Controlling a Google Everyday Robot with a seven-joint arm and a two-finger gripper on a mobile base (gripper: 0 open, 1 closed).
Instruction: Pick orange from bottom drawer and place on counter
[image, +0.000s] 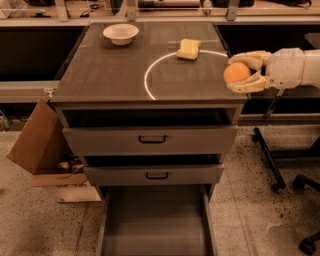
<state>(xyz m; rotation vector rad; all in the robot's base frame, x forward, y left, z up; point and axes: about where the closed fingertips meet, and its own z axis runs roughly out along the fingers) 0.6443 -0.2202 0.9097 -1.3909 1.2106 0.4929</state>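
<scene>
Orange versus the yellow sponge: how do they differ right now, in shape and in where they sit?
The orange is round and smooth; the sponge is a flat rectangle. The orange is held in the gripper at the counter's right edge; the sponge lies free on the counter, on the white arc near the back. The orange is deep orange, the sponge pale yellow. Both are small.
</scene>
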